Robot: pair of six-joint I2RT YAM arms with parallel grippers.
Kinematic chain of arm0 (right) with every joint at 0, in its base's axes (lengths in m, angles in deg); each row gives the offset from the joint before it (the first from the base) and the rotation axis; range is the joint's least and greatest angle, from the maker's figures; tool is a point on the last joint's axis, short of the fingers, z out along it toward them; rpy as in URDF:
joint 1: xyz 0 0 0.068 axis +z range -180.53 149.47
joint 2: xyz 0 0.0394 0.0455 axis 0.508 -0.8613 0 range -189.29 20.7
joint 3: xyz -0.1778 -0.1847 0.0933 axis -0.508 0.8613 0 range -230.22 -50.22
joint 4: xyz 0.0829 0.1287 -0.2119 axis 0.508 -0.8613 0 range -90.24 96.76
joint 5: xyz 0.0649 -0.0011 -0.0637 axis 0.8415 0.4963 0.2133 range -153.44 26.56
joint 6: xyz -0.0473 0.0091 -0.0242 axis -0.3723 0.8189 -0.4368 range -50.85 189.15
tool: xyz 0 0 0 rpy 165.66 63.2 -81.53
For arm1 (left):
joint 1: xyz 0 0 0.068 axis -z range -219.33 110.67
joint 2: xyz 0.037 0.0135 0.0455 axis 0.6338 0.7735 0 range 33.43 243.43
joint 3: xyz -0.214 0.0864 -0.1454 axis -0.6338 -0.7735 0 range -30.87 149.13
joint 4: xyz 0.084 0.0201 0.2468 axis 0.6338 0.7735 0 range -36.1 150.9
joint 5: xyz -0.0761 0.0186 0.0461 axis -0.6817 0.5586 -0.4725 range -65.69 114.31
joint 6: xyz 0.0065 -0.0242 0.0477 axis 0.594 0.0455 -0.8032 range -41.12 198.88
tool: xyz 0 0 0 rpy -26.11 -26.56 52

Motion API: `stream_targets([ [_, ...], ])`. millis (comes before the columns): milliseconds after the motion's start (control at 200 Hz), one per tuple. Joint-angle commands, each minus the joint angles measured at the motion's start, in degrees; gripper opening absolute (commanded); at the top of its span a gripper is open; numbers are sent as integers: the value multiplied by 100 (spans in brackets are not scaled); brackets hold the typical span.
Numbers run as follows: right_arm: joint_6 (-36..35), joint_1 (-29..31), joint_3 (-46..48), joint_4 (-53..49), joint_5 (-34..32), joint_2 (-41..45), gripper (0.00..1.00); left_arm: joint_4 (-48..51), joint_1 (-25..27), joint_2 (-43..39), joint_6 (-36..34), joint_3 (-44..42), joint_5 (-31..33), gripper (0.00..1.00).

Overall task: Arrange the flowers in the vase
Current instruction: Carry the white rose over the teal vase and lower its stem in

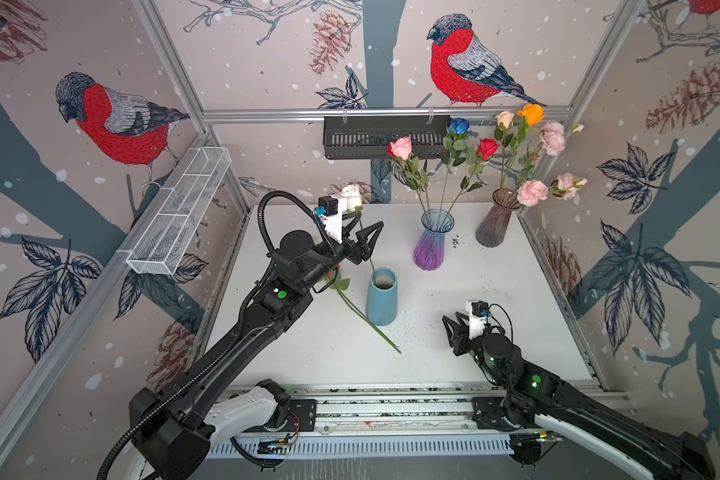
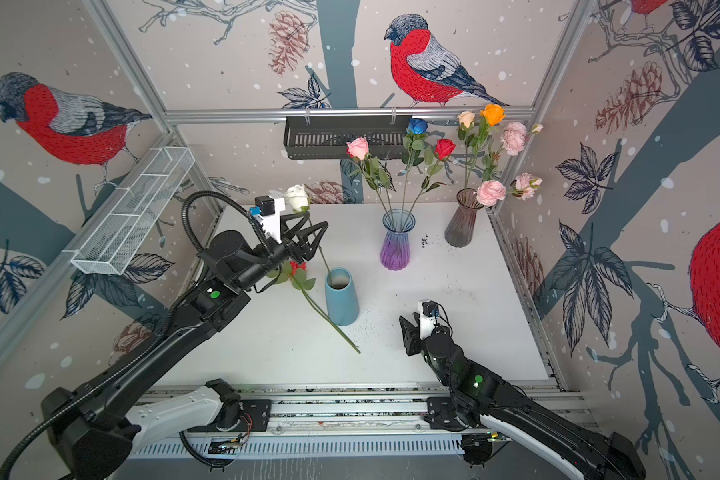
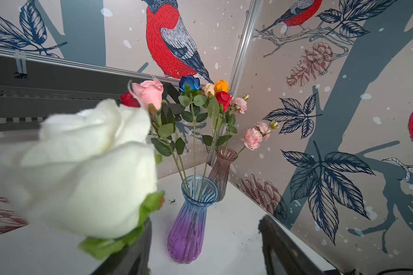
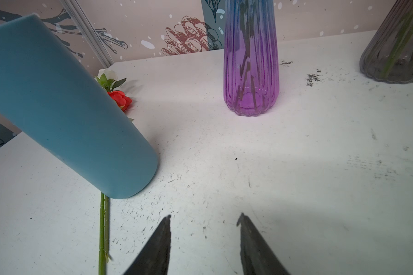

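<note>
A white rose (image 1: pixel 352 196) (image 3: pixel 86 166) stands tilted with its stem running down into the mouth of the matte blue vase (image 1: pixel 381 303) (image 4: pixel 65 107). My left gripper (image 1: pixel 368 222) (image 3: pixel 205 220) is open around the upper stem, and the rose's green base rests against one finger (image 3: pixel 138 247). A red flower (image 2: pixel 298 266) (image 4: pixel 121 100) lies on the table left of the blue vase, its head partly under the left arm and its long stem (image 1: pixel 368 322) passing the vase's base. My right gripper (image 1: pixel 454 326) (image 4: pixel 204 215) is open and empty, low over the table right of the blue vase.
A blue-to-purple glass vase (image 1: pixel 431 245) holds pink, blue and red roses. A smoky glass vase (image 1: pixel 495 224) in the back right corner holds cream, orange and pink flowers. A black basket (image 1: pixel 383 137) hangs on the rear wall, a white mesh basket (image 1: pixel 179 212) on the left wall.
</note>
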Motion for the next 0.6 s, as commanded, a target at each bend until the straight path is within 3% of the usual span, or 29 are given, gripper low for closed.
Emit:
stream_targets([
  [0, 19, -6, 6, 189, -97, 9, 48, 57, 12, -67, -86, -12, 89, 71],
  [595, 20, 15, 9, 180, -71, 26, 48, 415, 12, 424, 21, 421, 65, 72],
])
